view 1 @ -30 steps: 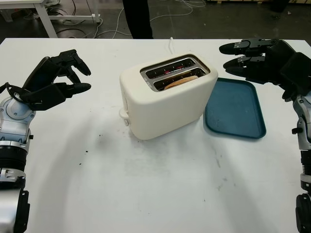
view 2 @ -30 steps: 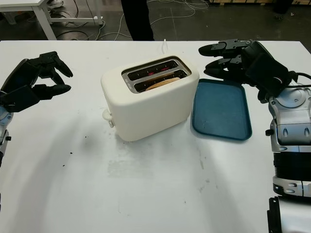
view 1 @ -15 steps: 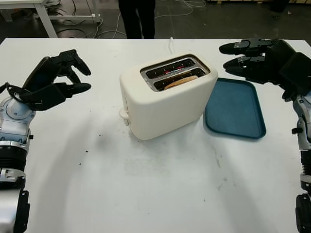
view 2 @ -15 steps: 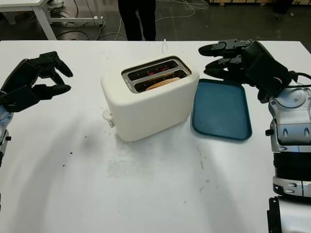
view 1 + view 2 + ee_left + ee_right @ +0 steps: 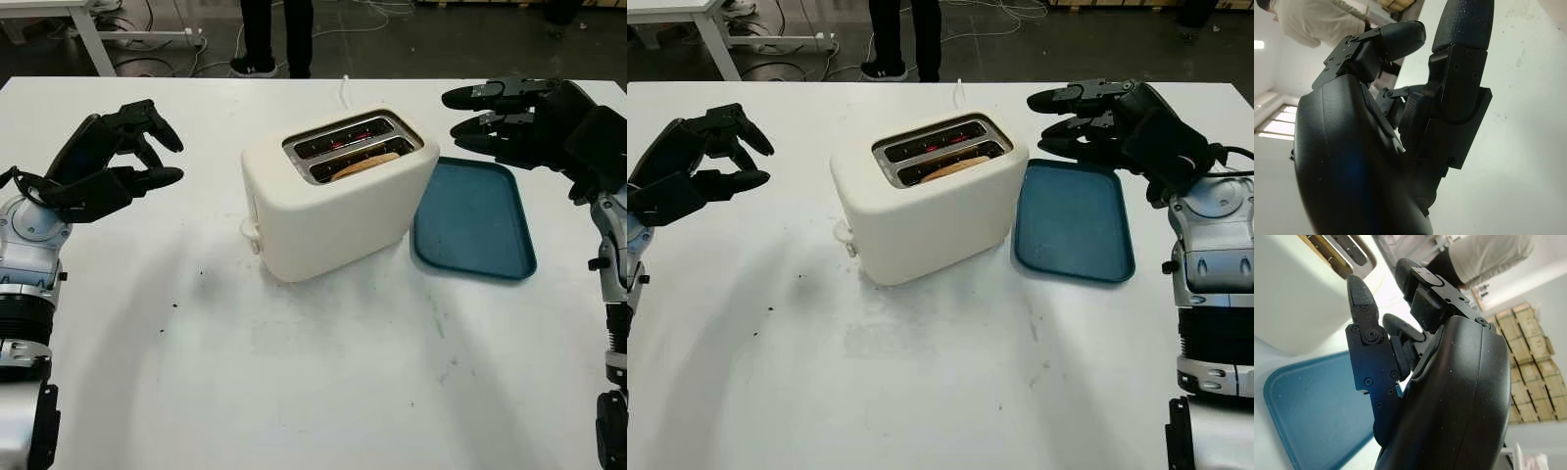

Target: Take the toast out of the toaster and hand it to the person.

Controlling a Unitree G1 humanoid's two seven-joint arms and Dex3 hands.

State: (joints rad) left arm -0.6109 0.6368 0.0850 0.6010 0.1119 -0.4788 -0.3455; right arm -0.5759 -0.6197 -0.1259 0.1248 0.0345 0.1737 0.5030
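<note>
A white table (image 5: 294, 392) was seen, cream toaster (image 5: 333, 201) at centre holding toast (image 5: 365, 164); left hand (image 5: 113, 162) was held nearly closed and right hand (image 5: 519, 122) open, both empty.

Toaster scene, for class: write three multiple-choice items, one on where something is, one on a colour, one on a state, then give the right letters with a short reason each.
1. Where is the toast?
A. on the tray
B. in the toaster's slot nearer the robot
C. in the left hand

2. What colour is the tray?
A. blue
B. red
C. yellow

3. What is the right hand doing?
A. gripping the toast
B. pressing the toaster's lever
C. holding nothing, raised above the table by the tray's far end

Answers:
1 B: a brown slice sits in the nearer slot of the toaster.
2 A: the tray beside the toaster is dark blue.
3 C: it is open, apart from the toaster; the left hand is nearly closed, raised off to the toaster's other side.
</note>
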